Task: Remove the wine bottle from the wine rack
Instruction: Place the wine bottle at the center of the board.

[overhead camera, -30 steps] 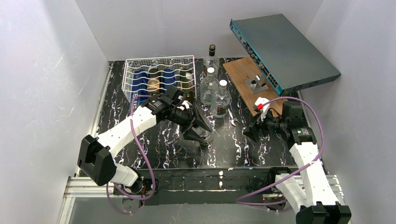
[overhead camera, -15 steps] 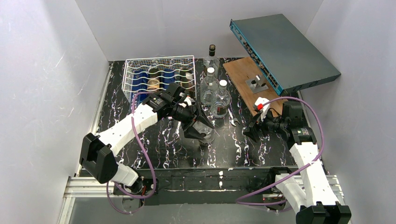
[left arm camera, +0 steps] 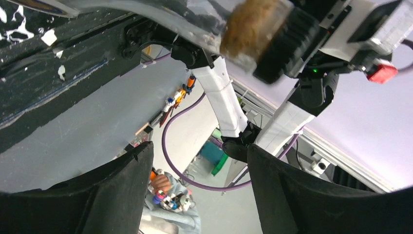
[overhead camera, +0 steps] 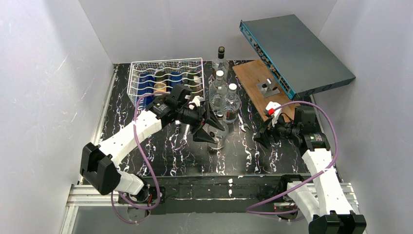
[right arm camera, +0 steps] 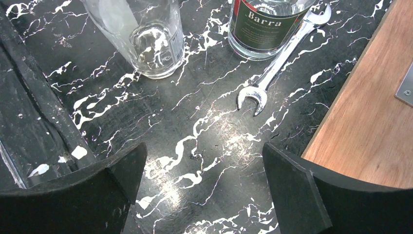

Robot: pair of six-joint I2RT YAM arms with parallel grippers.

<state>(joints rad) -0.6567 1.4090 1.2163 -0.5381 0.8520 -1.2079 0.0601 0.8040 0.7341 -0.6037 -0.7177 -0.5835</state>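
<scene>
Wine bottle (overhead camera: 217, 140) (right arm camera: 146, 39): clear glass, off the wine rack, out at mid-table; base on or just above the black marbled top, cannot tell which; leaning in the right wrist view.
Left jaws: spread wide, nothing between the tips in the left wrist view.
Left gripper (overhead camera: 208, 129) (left arm camera: 198, 151): right at the top of the wine bottle; blurred brown stopper (left arm camera: 253, 27) seen at the upper edge of its own view, outside the finger gap.
Right jaws: spread wide, holding nothing.
Right gripper (overhead camera: 260, 138) (right arm camera: 202, 180): low over bare table, to the right of the wine bottle, apart from it.
Spanner (overhead camera: 245, 127) (right arm camera: 277, 63): flat on the table, between the 2 grippers, beside a "Barra" labelled bottle (right arm camera: 268, 24).
Wine rack (overhead camera: 165, 66): far left of the table, behind the left gripper; blue rounded items in its wavy rows.
Wooden board (overhead camera: 253, 80): far right, well apart from the wine bottle.
</scene>
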